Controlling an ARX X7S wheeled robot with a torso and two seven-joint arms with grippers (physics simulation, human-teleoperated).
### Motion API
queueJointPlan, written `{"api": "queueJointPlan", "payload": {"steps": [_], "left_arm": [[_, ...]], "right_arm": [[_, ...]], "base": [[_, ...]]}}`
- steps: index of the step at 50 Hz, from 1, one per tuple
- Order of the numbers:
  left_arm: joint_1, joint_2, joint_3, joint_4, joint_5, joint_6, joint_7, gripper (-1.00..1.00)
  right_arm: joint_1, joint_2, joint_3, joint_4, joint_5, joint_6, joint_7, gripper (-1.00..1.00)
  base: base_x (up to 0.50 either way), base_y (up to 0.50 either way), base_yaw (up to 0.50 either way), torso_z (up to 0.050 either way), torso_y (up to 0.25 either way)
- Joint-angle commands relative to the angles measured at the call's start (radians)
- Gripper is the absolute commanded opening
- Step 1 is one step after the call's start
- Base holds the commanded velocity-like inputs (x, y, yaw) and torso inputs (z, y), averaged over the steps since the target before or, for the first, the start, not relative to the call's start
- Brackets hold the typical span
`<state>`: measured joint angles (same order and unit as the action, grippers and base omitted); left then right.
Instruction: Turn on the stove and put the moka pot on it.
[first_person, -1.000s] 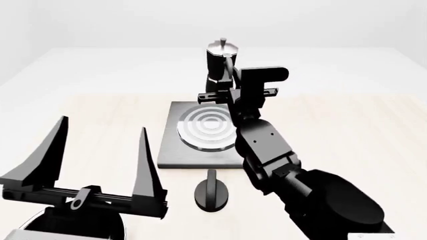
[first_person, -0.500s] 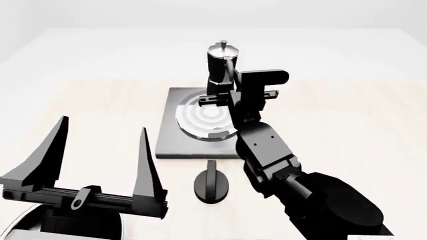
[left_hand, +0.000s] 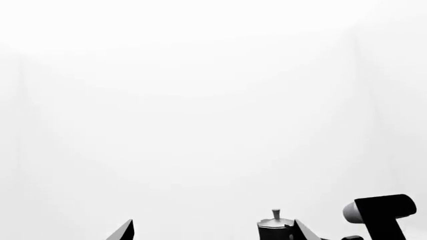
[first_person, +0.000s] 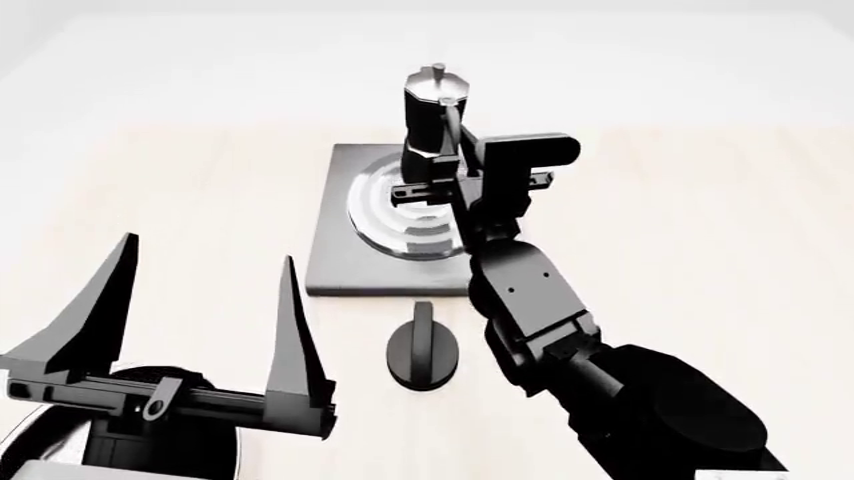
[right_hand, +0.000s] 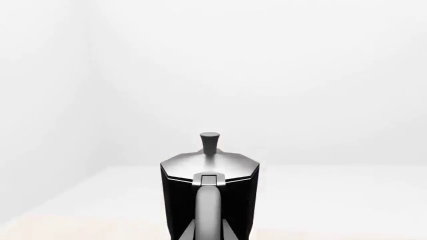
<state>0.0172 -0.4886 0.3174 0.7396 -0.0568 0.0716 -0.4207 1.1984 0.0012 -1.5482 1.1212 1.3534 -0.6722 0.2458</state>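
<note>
Stove (first_person: 344, 268): flat square dark-grey plate lying on the bench, bearing raised concentric silver burner rings (first_person: 387, 215) at its middle; the right part of the plate is hidden behind the arm. Knob (first_person: 424, 350): small black round disc with an upright ridge across it, lying on the bench just in front of the plate's near edge, apart from it. Moka pot (first_person: 435, 115): narrow-waisted black faceted body, shiny silver lid, small top knob, grey side handle turned toward the robot. It stands upright over the far part of the burner rings, its lower end overlapping them; whether its base touches the plate cannot be told.
</note>
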Motion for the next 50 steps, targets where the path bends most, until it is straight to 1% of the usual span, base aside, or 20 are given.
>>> {"api": "queueJointPlan", "payload": {"steps": [1,28,48,49,50], "left_arm": [[-0.003,0.000,0.002,-0.006,-0.001,0.005,-0.001,1.00],[0.002,-0.002,0.007,-0.018,-0.004,0.025,-0.007,1.00],[0.001,-0.005,0.010,-0.027,-0.011,0.044,-0.007,1.00],[0.000,-0.005,0.010,-0.025,-0.015,0.043,-0.007,1.00],[-0.003,-0.005,0.009,-0.020,-0.015,0.035,-0.007,1.00]], "right_arm": [[0.014,-0.001,0.017,-0.009,-0.047,-0.007,-0.003,-1.00],[0.001,-0.001,0.017,-0.013,-0.053,-0.014,-0.009,-1.00],[-0.023,-0.001,0.021,0.001,-0.042,-0.013,-0.018,-1.00],[-0.014,-0.001,0.021,0.000,-0.035,0.004,-0.019,1.00],[-0.028,-0.001,0.020,0.004,-0.037,-0.007,-0.029,1.00]], "base": [[0.00,0.00,0.00,0.001,-0.102],[0.00,0.00,0.00,0.001,-0.092],[0.00,0.00,0.00,0.000,-0.002],[0.00,0.00,0.00,0.000,0.000],[0.00,0.00,0.00,0.000,0.000]]}}
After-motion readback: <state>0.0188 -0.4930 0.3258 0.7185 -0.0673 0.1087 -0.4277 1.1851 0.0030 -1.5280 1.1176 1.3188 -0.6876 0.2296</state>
